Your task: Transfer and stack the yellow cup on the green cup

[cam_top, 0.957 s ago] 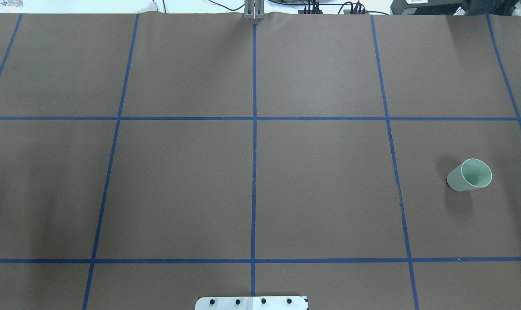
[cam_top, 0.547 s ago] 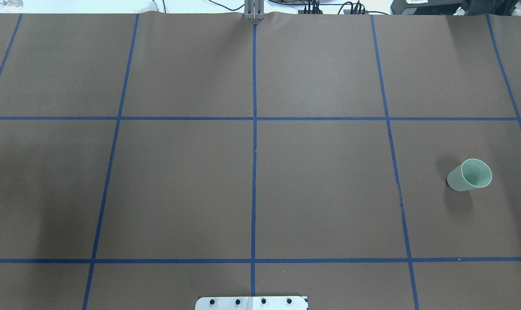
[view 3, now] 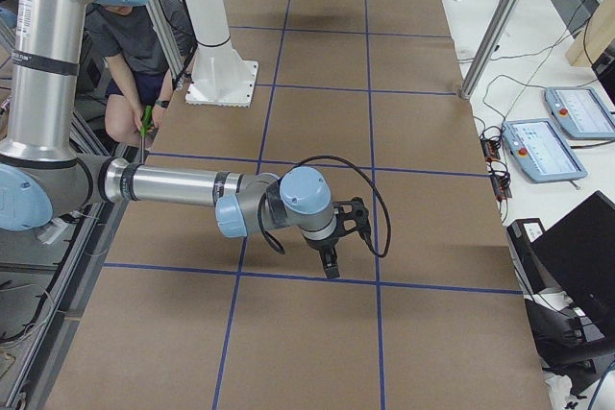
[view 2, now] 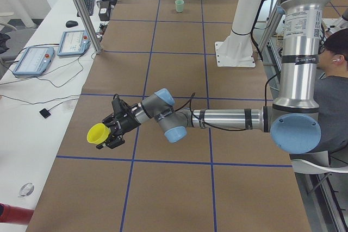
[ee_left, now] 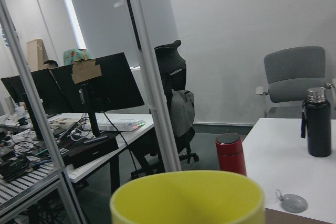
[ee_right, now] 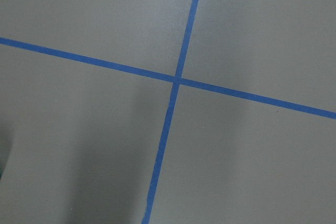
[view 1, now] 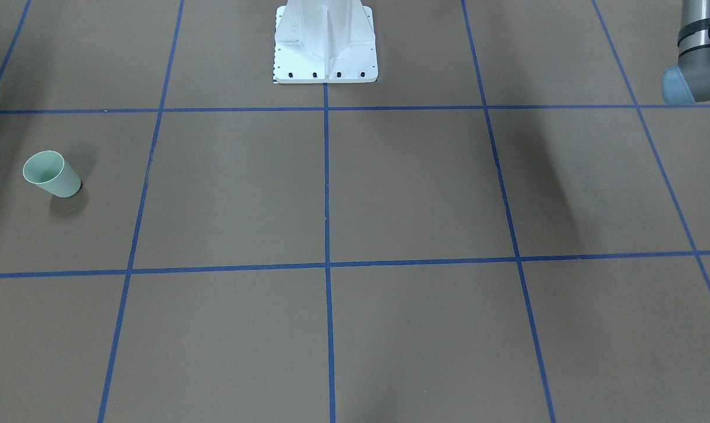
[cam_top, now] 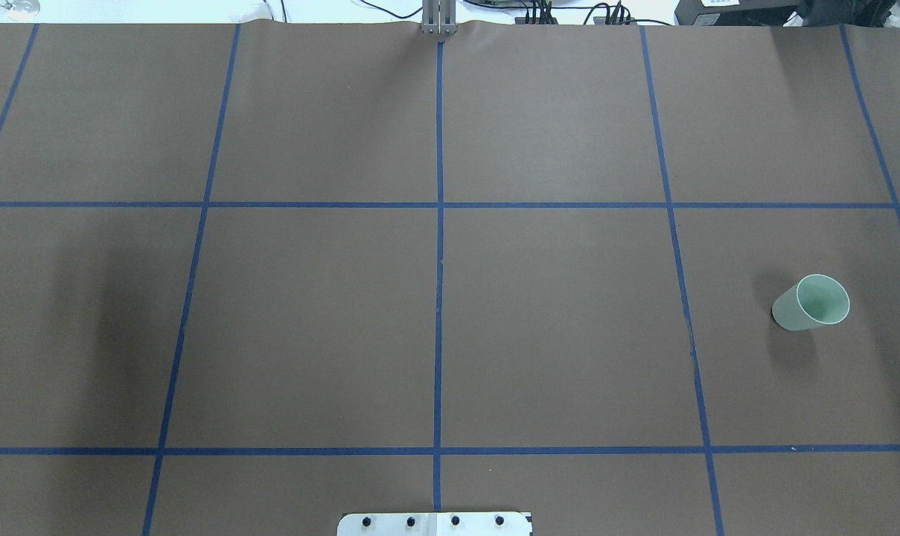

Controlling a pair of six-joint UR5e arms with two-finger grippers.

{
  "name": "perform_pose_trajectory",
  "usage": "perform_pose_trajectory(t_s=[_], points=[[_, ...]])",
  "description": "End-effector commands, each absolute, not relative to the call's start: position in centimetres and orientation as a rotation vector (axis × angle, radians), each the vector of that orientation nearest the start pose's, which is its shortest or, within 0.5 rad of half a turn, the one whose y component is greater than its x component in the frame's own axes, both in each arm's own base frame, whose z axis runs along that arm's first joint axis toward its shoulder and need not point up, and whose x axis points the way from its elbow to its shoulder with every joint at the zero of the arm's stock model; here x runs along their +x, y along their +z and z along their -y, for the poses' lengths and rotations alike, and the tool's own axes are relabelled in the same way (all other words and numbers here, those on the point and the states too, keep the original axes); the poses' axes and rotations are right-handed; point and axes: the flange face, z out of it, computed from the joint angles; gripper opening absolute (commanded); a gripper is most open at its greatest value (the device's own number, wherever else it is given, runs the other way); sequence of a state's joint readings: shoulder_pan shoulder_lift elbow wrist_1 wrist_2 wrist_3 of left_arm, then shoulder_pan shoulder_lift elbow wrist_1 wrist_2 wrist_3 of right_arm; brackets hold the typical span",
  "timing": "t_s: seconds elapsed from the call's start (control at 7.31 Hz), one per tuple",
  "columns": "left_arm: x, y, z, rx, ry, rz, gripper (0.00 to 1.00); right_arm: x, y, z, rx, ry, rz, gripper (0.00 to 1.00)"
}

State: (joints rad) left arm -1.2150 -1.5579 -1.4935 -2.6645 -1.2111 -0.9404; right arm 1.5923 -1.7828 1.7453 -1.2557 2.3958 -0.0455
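Note:
The green cup (cam_top: 811, 302) stands upright on the brown table, far on the robot's right; it also shows in the front view (view 1: 51, 174) and, small and distant, in the left exterior view (view 2: 179, 5). The yellow cup (view 2: 98, 133) lies sideways in the air at the tip of my left gripper (view 2: 110, 131), above the table's left end. Its rim fills the bottom of the left wrist view (ee_left: 188, 198). No fingers show there, but that gripper is closed on the cup. My right gripper (view 3: 332, 270) points down over a tape crossing; it is open.
Blue tape lines grid the table. The white robot pedestal (view 1: 325, 47) stands at the near middle edge. A person (view 2: 333, 88) sits behind the robot. Tablets (view 2: 33, 59) and cables lie on the side desk. A red bottle (ee_left: 230, 152) stands past the table's left end.
A broad shadow over the table's left part has deepened and slid rightward in the overhead view. The green cup has not moved.

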Motion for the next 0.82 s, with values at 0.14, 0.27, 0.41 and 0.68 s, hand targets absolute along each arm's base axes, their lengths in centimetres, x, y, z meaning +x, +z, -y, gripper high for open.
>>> perform_pose_trajectory(t_s=[0.14,0.27,0.41,0.68], points=[[7.2,51.5,53.4,1.095,-0.500,-0.662,0.00,6.7,61.2,41.8,0.319,-0.155,0.832,1.00],[9.6,47.5,53.3,1.110,-0.395,-0.768,0.00,6.6,60.6,42.1,0.329,-0.162,0.846,1.00],[12.1,43.8,52.9,1.116,-0.312,-0.875,0.00,6.6,58.3,44.5,0.375,-0.185,0.848,1.00],[20.5,37.3,50.4,1.159,-0.126,-1.063,0.00,4.7,54.3,47.9,0.431,-0.260,0.882,1.00]])
